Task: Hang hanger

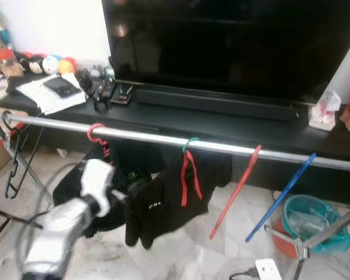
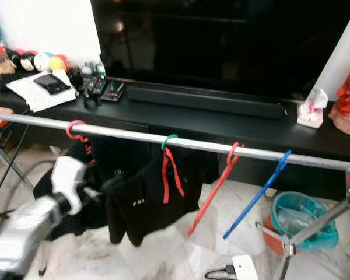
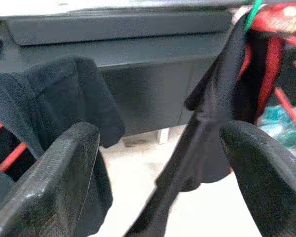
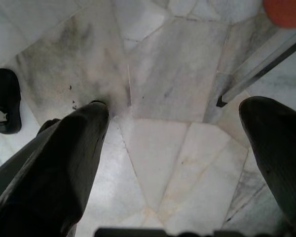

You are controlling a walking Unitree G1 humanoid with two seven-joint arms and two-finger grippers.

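A silver rail point(image 1: 140, 137) runs across in front of the TV console. On it hang a pink-hooked hanger point(image 1: 95, 133) with a black garment, a green-hooked hanger point(image 1: 190, 142) carrying a black top point(image 1: 163, 204) with red straps, a bare red hanger point(image 1: 236, 189) and a bare blue hanger point(image 1: 283, 195). A black hanger point(image 1: 11, 169) dangles at the rail's left end. My left gripper point(image 3: 158, 163) is open and holds nothing, between the two black garments, just below the rail; its silver arm point(image 1: 58, 227) rises from the lower left. My right gripper point(image 4: 175, 138) is open over the marble floor.
A large TV point(image 1: 233, 46) and soundbar point(image 1: 216, 105) stand on the black console point(image 1: 233, 131), with remotes point(image 1: 108, 90), papers and toys at its left and a tissue pack point(image 1: 324, 114) at its right. A teal bin point(image 1: 309, 224), a rack leg point(image 1: 326, 236) and a power strip point(image 1: 267, 269) are on the floor.
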